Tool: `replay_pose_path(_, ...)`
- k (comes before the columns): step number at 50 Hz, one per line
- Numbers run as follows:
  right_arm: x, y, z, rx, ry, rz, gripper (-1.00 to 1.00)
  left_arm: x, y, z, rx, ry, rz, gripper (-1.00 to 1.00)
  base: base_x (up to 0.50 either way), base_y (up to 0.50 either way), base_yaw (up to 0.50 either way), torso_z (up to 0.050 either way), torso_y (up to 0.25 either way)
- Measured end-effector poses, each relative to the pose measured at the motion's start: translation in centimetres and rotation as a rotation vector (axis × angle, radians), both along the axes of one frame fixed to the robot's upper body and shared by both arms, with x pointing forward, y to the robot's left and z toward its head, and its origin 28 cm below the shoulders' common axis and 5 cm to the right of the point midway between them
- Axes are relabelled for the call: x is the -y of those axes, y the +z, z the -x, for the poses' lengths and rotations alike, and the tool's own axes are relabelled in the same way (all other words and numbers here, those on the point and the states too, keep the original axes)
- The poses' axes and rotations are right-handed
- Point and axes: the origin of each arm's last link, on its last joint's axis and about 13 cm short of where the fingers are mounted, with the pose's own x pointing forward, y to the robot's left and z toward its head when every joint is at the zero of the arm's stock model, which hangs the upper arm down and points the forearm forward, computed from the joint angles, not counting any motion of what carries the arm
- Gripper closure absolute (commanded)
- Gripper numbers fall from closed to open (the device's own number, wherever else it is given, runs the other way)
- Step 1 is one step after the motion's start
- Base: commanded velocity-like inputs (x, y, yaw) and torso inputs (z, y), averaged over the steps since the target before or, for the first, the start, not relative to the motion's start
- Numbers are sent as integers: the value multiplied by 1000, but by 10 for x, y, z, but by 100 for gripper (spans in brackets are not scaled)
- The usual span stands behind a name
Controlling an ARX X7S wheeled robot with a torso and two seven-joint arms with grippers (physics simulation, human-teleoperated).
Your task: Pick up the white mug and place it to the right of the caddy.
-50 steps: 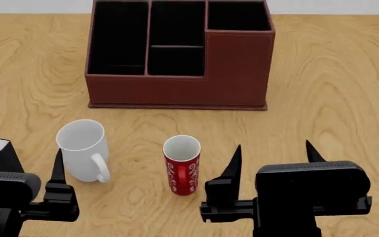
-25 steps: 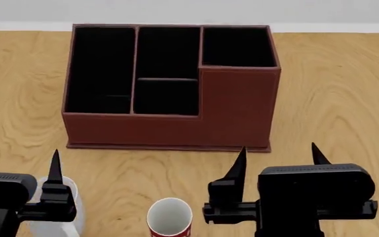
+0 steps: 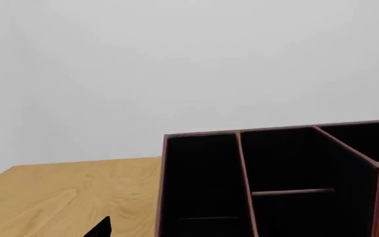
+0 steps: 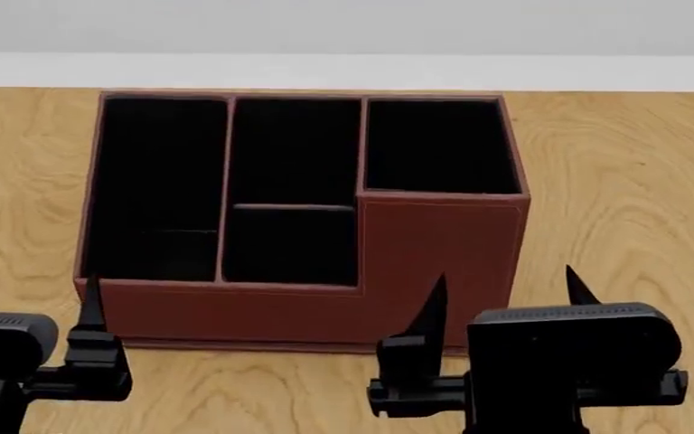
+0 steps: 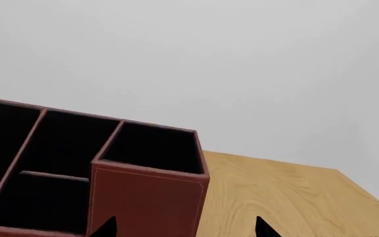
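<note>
I see the caddy (image 4: pixel 304 212) standing on the bench (image 4: pixel 631 181) just beyond my jaws. The right gripper (image 4: pixel 504 294) is released and empty; the left gripper (image 4: pixel 22 298) also looks released. The white mug is out of view.

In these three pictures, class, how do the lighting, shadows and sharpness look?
Head view: flat, even light, sharp throughout; the caddy has compartments that are solid black, with no detail. Left wrist view: blank grey wall, no glare. Right wrist view: crisp edges, only faint shading on the table.
</note>
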Motion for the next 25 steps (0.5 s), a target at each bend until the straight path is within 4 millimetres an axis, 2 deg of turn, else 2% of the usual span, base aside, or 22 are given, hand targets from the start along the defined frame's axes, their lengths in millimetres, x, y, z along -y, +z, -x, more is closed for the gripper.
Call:
replay_pose_path(4,0,-1,1,-2,2,0,-100,0,0,0,2,2,-5,-100,3,0,0,0,-135)
replay_pose_path(25,-2,-1,3,-9,19,7,-100,-2,-1,2,8,11,-20,-100,-1,0,0,0,-250)
